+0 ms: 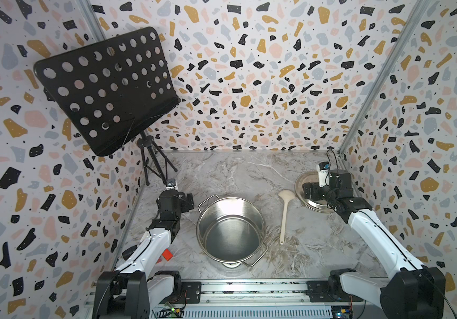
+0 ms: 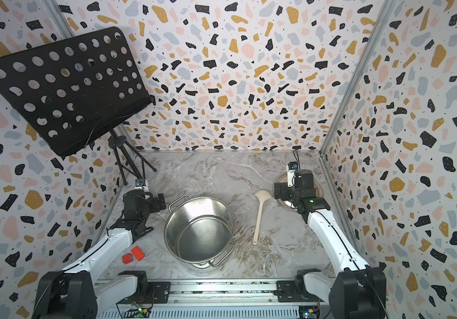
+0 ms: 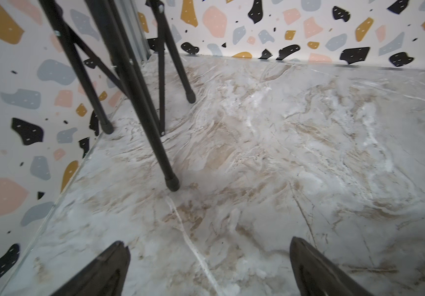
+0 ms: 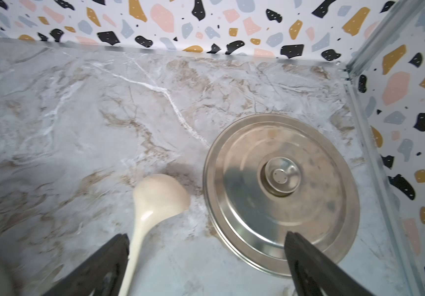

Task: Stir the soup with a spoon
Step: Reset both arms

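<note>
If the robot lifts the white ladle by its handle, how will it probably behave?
The ladle looks like glossy plastic: probably light and stiff, perhaps slippery. Its slim handle lies along the table, so pinching it may be awkward. The round bowl may make it swing.

I am looking down into the pot [image 1: 221, 212] [image 2: 191, 214], a large round steel one standing upright on the bench [image 1: 221, 171], about midway across it. Its inside is showing bare and shiny, with glare lying on the far wall. Two wire loop handles are sticking out, one far left, one near right. The spoon [image 1: 284, 218] [image 2: 259, 218] [image 4: 161, 194] is lying flat on the bench right of the pot, near but not touching. It is cream-white, its round bowl pointing away from me and its slim straight handle running back toward me.
</note>
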Robot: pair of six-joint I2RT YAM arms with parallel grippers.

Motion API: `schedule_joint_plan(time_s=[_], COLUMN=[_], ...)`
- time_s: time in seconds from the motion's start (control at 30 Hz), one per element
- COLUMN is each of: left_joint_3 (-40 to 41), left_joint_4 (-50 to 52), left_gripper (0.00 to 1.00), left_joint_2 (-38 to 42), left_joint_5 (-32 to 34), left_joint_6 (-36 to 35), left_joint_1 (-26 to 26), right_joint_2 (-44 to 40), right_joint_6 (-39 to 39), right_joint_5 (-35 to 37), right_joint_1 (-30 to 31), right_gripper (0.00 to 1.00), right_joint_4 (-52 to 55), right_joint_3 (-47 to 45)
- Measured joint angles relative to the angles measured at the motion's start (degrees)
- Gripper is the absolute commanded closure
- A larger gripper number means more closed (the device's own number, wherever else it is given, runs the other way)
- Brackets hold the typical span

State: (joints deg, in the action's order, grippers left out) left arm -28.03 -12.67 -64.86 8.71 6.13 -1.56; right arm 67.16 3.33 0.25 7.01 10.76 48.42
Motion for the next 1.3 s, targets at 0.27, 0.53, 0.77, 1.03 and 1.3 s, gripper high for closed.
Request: schedule_joint_plan(time_s=[0.27, 0.53, 0.77, 1.03, 1.3], left_joint_3=[2.91, 11.34, 11.34, 11.32, 11.26], left_joint_4=[-9.64, -22.38, -31.32, -33.44, -33.40], left_gripper=[0.01, 0.00, 0.01, 0.01, 0.01], left_joint_2=[-3.15, -8.00, -15.28, -15.54, -15.63], left_joint_5=[-5.51, -8.26, -8.41, -8.00, -7.30], left_joint_6=[-3.26, -4.81, -5.03, -5.01, -4.94], left_joint_1=[0.00, 0.00, 0.00, 0.00, 0.00], right_joint_2=[2.54, 8.33, 16.74, 20.09, 20.24], right_joint_6=[-2.69, -4.85, -6.16, -6.32, -5.05], right_joint_5=[3.10, 4.28, 6.27, 6.71, 4.42], right_joint_1=[-2.49, -2.49, -2.51, -2.82, -5.73], right_gripper=[0.00, 0.00, 0.00, 0.00, 0.00], right_joint_4=[-16.09, -37.24, -52.68, -60.17, -59.63], right_joint_3=[-16.02, -25.31, -27.85, -29.97, -28.28])
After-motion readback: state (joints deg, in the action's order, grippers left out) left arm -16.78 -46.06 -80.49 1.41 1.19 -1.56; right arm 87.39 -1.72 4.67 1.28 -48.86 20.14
